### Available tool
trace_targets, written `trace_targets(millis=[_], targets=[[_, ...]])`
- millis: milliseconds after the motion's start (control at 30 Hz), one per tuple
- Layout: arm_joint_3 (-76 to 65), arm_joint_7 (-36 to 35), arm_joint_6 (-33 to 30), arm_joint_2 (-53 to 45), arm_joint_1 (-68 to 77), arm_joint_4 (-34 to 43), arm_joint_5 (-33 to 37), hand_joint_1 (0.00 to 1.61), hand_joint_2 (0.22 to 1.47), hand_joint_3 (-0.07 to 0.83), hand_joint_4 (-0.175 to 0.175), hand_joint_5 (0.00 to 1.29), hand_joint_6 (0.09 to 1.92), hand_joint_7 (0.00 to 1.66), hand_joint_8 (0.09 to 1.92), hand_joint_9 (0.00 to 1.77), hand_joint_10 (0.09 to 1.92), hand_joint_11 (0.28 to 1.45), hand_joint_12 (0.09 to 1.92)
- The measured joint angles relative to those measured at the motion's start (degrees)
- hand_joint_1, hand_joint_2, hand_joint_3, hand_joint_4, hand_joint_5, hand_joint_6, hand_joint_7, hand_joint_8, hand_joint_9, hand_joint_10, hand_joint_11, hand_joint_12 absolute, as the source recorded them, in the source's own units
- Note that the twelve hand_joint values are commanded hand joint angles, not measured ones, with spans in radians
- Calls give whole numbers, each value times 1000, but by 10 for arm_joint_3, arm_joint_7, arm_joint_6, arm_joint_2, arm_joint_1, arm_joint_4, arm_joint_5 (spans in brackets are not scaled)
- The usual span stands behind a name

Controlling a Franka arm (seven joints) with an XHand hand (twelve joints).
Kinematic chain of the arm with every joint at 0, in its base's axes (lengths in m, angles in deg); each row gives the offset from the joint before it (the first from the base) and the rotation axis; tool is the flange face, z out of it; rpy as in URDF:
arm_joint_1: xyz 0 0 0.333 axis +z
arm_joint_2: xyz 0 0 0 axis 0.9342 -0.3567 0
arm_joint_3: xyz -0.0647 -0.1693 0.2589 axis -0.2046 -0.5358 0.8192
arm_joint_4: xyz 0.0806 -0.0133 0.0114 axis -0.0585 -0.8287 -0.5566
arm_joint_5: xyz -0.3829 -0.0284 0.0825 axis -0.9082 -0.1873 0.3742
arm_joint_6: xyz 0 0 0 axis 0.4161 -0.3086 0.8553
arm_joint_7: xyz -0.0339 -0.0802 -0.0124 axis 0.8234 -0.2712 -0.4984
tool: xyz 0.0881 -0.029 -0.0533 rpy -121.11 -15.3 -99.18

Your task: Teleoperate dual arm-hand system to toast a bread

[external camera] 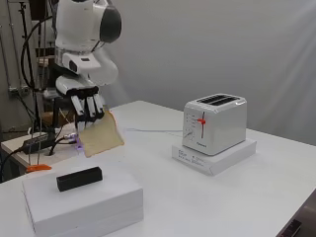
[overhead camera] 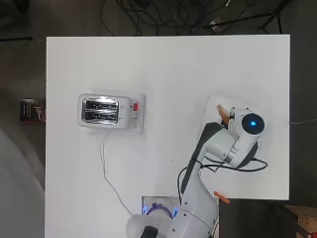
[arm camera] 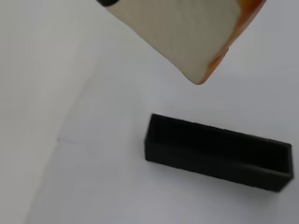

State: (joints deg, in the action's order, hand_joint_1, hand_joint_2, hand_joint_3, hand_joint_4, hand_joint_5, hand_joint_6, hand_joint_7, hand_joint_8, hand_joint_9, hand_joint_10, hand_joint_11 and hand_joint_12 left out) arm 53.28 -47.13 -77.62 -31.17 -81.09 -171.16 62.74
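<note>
Hand [external camera: 87, 106] pinched on bread slice [external camera: 101, 134], aloft

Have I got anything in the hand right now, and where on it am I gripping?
Yes: the hand holds the pale, brown-crusted bread slice by its upper edge, pinched in the fingers; the slice hangs above the black rectangular holder.

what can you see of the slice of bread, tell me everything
The slice of bread is pale and cream-coloured with an orange-brown crust along its edge and a finely textured face. It hangs tilted in the air, held at its upper edge by the hand, whose fingers are curled down over it. It touches nothing else. Its lower corner is above the white box, over the black rectangular holder there. The toaster stands apart, further along the table.
</note>
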Motion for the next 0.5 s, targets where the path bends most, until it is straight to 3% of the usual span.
trace_targets(millis=[133, 267, 500], targets=[[24, -25, 19, 79, 19, -8, 106, 1208, 1210, 1, -157, 631, 1414, 994, 1047, 1406, 87, 638, 791], [82, -32, 42, 143, 69, -16, 117, 1199, 1231, 1, -162, 595, 1451, 950, 1133, 1387, 87, 644, 702], [168, -5, 67, 128, 143, -7, 146, 1202, 1234, 0, -175, 587, 1437, 947, 1159, 1389, 87, 662, 623]])
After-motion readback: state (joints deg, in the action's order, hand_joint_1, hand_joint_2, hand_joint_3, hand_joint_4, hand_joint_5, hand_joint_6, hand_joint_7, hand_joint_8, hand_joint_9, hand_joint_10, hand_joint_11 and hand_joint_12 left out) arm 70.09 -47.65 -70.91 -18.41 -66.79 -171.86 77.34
